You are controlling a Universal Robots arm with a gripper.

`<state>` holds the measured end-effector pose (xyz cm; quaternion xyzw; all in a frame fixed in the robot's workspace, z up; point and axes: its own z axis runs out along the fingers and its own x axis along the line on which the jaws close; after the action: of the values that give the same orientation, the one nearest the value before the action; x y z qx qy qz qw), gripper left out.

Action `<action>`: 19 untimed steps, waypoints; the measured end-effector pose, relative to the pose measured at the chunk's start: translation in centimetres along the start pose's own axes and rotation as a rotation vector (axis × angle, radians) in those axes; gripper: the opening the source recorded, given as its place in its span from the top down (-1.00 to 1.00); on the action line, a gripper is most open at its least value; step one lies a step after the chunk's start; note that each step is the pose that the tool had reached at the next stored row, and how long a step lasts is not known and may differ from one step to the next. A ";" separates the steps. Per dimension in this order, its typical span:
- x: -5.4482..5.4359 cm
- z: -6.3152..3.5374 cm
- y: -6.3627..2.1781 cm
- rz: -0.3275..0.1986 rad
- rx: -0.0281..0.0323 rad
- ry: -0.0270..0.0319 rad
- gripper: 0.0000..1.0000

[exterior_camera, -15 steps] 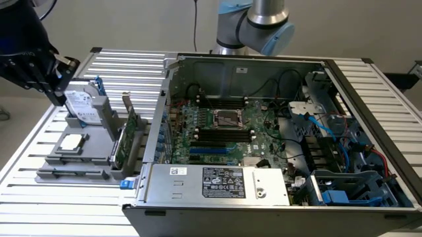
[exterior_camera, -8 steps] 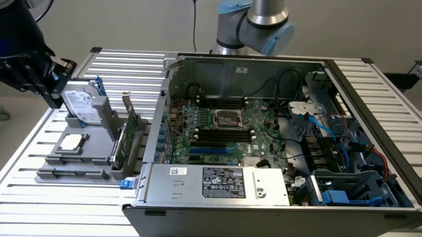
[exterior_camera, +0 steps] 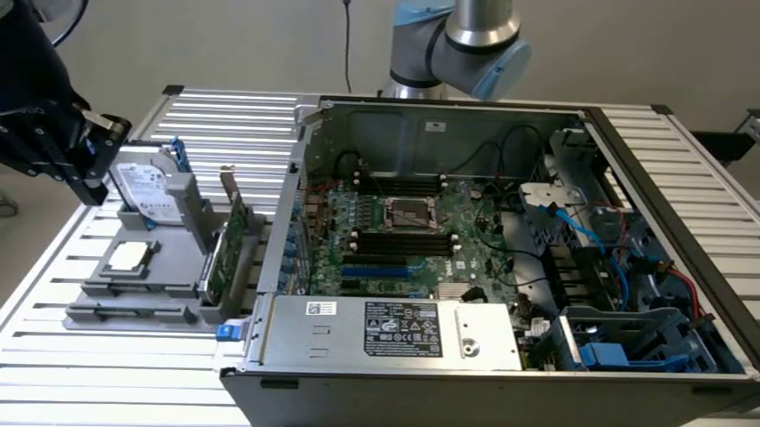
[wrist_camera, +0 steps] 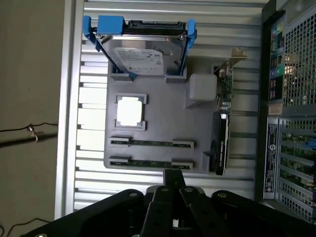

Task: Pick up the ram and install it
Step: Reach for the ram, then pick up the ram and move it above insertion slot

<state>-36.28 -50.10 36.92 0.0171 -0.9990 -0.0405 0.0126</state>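
Hand (wrist_camera: 173, 174) hangs beside the tray (wrist_camera: 163, 118), holding nothing; it is shut. Nearer ram (wrist_camera: 148, 162) of 2 lies just ahead, seemingly lengthwise across its reach.

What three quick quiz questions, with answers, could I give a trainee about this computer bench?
1. True or false: the claw hangs inside the computer case.
2. What sits in the blue bracket on the grey holder? A hard drive; B fan; C keyboard.
3. How many memory sticks lie in the grey holder?
Key: 1 false; 2 A; 3 two.
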 end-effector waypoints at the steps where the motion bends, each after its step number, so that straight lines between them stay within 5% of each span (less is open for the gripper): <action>1: 0.0 0.01 0.00 -0.005 0.0019 -0.0037 0.79; 4: 0.0 0.08 -0.02 -0.022 0.0097 -0.0123 0.79; 19: 0.1 0.07 -0.02 -0.022 0.0104 -0.0121 0.79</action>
<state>-36.34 -50.12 36.85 0.0280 -0.9990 -0.0355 0.0060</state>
